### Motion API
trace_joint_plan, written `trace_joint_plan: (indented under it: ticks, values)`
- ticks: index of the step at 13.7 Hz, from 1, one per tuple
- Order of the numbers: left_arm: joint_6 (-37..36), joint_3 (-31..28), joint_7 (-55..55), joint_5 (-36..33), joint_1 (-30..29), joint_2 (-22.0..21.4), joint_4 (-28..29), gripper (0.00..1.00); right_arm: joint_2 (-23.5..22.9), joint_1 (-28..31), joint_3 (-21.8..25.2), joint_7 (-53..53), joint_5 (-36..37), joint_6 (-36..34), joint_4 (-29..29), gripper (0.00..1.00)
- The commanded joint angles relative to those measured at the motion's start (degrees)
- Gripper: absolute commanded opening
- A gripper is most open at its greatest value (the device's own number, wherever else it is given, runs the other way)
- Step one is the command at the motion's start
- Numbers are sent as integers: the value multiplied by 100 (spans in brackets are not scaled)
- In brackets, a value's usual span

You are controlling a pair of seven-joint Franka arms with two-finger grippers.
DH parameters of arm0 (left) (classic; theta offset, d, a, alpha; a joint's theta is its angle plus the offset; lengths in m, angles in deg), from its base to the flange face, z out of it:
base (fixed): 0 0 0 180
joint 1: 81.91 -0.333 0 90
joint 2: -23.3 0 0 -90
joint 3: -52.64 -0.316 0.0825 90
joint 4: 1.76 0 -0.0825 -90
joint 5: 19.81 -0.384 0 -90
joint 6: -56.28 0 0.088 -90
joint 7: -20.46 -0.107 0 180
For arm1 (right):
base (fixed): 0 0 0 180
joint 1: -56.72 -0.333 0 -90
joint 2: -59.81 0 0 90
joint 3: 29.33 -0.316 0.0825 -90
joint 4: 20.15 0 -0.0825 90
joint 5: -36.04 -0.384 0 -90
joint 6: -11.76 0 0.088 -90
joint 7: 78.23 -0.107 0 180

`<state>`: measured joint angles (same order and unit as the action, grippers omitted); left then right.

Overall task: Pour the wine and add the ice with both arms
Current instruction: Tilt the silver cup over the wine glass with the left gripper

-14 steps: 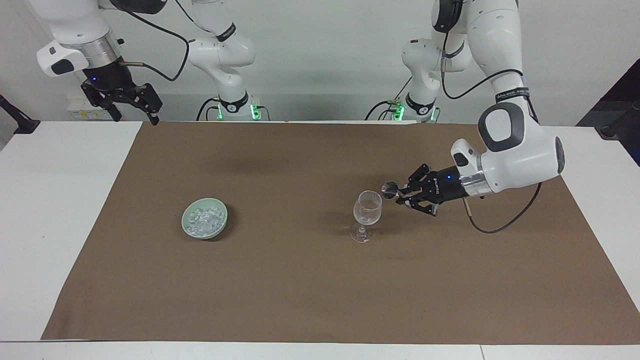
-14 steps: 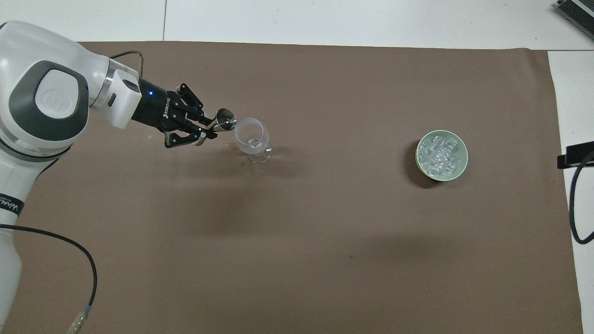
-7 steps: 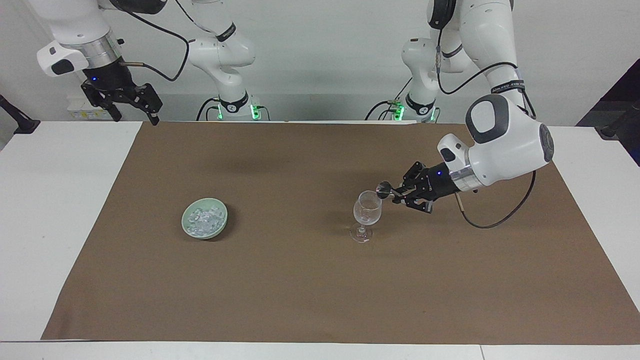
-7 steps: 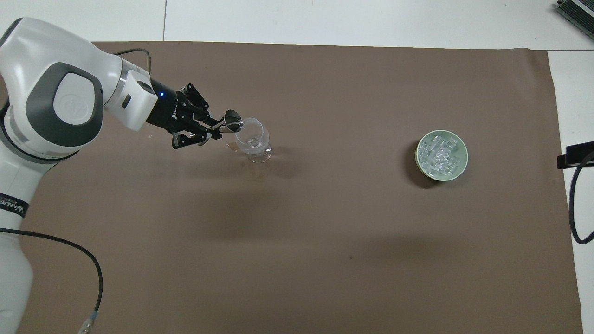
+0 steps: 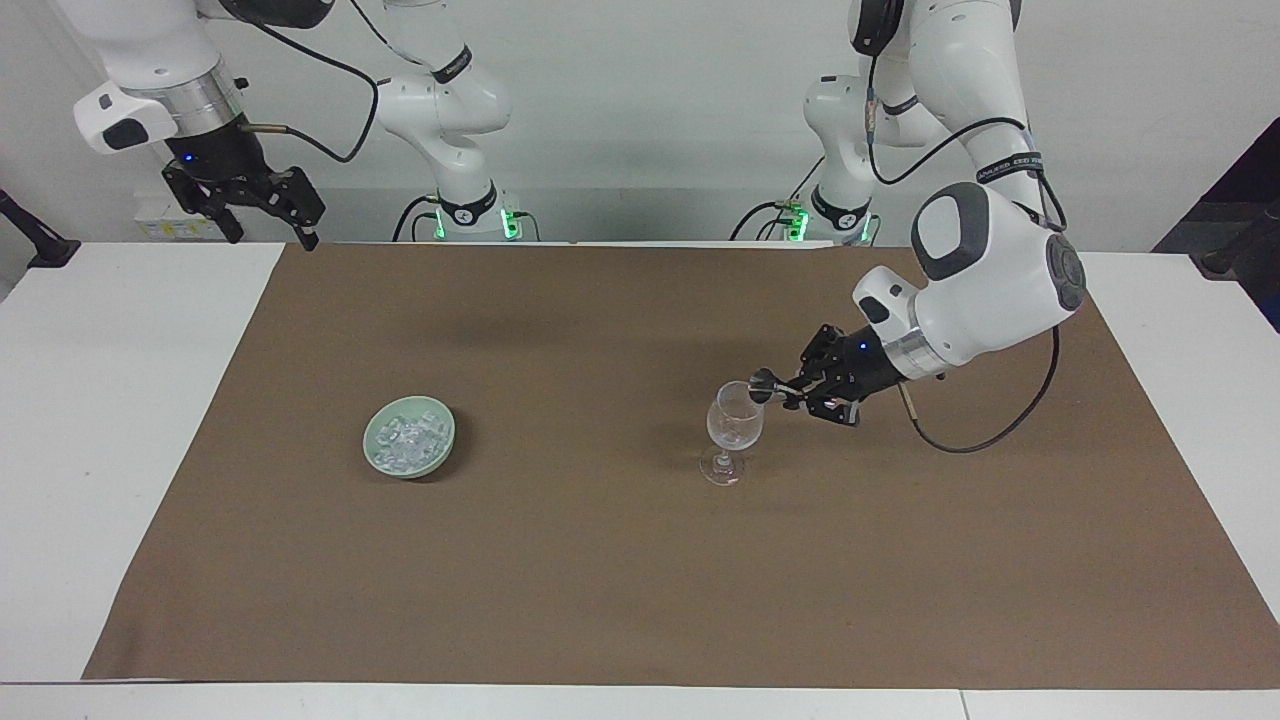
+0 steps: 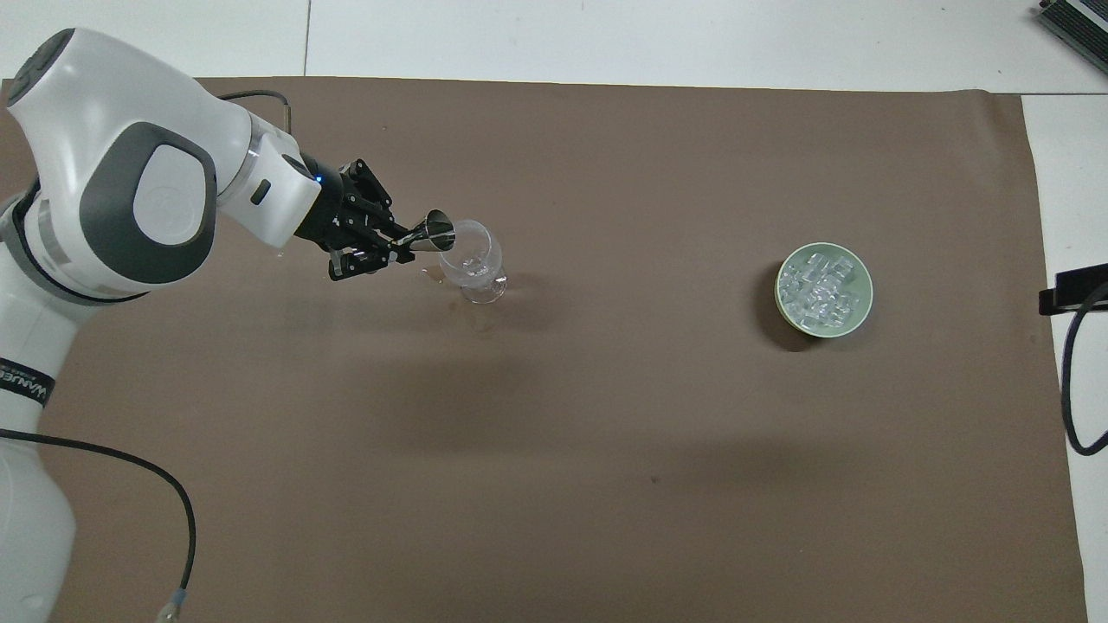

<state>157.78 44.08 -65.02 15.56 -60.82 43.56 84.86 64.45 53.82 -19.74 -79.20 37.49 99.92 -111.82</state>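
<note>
A clear stemmed glass (image 5: 735, 420) (image 6: 472, 260) stands on the brown mat toward the left arm's end. My left gripper (image 5: 790, 392) (image 6: 400, 247) is shut on a small metal jigger (image 5: 762, 381) (image 6: 435, 234), tipped on its side with its mouth at the glass's rim. The ice (image 5: 410, 437) (image 6: 821, 285) is a heap of clear cubes in a pale green bowl (image 5: 378, 452) (image 6: 853, 320) toward the right arm's end. My right gripper (image 5: 262, 205) waits raised and open over the table's edge at the robots' end. No wine shows.
The brown mat (image 5: 600, 560) (image 6: 606, 433) covers most of the white table (image 5: 120, 420). A black cable (image 5: 985, 435) hangs from the left wrist over the mat. A small wet spot (image 6: 430, 273) lies by the glass's foot.
My left arm has turned almost in place, tipping the jigger further over with its mouth still at the glass's rim. The right arm, the glass and the bowl have not moved.
</note>
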Motion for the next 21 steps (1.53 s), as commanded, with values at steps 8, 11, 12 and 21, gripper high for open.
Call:
trace_joint_plan:
  ticks: [8, 11, 12, 21]
  values:
    - [115, -111, 724, -979, 439, -119, -189, 0, 89, 26, -18, 18, 22, 140, -149, 100]
    - [115, -111, 988, -1295, 474, -119, -268, 0, 89, 26, -18, 18, 22, 140, -149, 100]
    - [115, -111, 1023, -1331, 492, -110, -294, 0, 89, 26, -27, 18, 22, 149, -149, 100]
    - [106, -120, 1727, -2174, 790, -101, -523, 0, 89, 26, -27, 9, 13, 228, -149, 100]
